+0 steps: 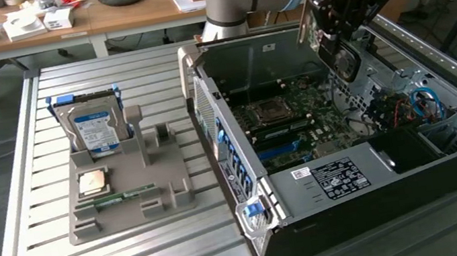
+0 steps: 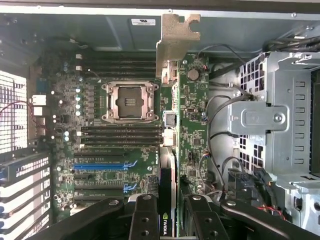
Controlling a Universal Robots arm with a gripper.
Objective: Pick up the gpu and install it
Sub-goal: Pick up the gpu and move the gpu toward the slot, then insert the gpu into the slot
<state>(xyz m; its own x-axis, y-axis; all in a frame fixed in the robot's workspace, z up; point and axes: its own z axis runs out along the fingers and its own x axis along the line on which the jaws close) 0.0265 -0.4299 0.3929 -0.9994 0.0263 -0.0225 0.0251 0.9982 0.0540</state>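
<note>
My gripper (image 1: 346,12) is shut on the gpu (image 1: 340,57) and holds it above the far end of the open computer case (image 1: 327,181), over the motherboard (image 1: 286,119). The card hangs below the fingers, roughly upright. In the wrist view the gpu (image 2: 175,40) runs edge-on away from the gripper (image 2: 170,222), its pale metal bracket at the far end near the case wall. Black fingers (image 2: 145,220) clamp the card from both sides. Blue expansion slots (image 2: 102,166) lie on the motherboard beside the card's line, and the card is not touching them.
A grey parts holder (image 1: 131,203) on the slatted metal table carries a hard drive (image 1: 92,128), a CPU (image 1: 93,182) and a RAM stick (image 1: 117,199). Inside the case are a drive cage (image 2: 272,120) and loose cables (image 1: 420,106). A wooden desk (image 1: 130,13) stands behind.
</note>
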